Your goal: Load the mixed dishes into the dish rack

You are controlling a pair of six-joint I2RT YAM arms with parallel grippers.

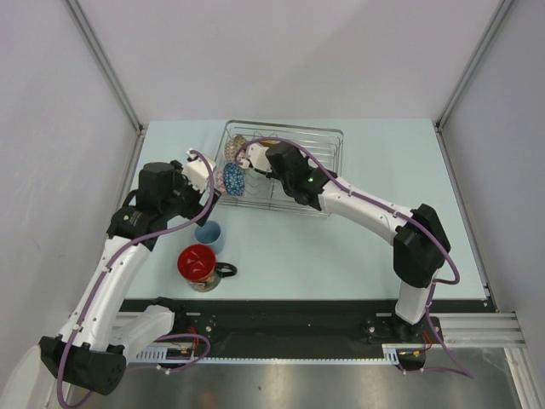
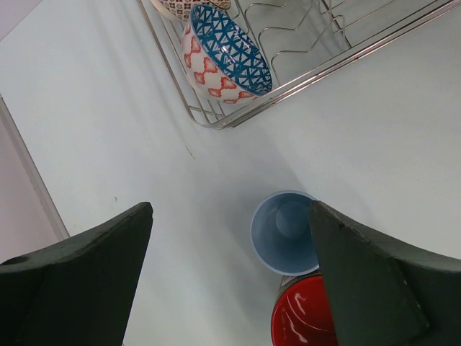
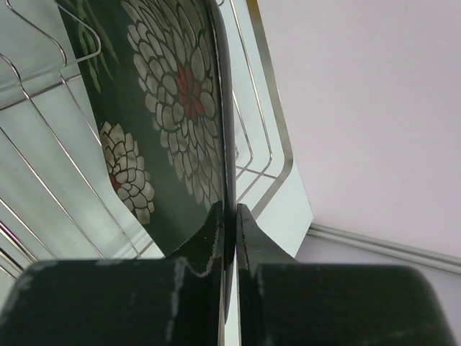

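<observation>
The step in hand is seating the dark plate (image 3: 173, 108). The right claw (image 3: 230, 210) is pinched tight on the plate's edge and holds it upright inside the left part of the dish rack (image 1: 328, 135). Whether the plate's lower edge rests between the prongs cannot be told. The blue-patterned bowl (image 2: 227, 54) already leans in the rack's near left corner. The next move likely calls for settling the plate between the wires, then letting go. The left claw (image 2: 230, 216) hangs wide above the surface (image 2: 108, 108), with the light-blue cup (image 2: 284, 231) and the red mug (image 2: 302, 317) below it, outside the rack.
</observation>
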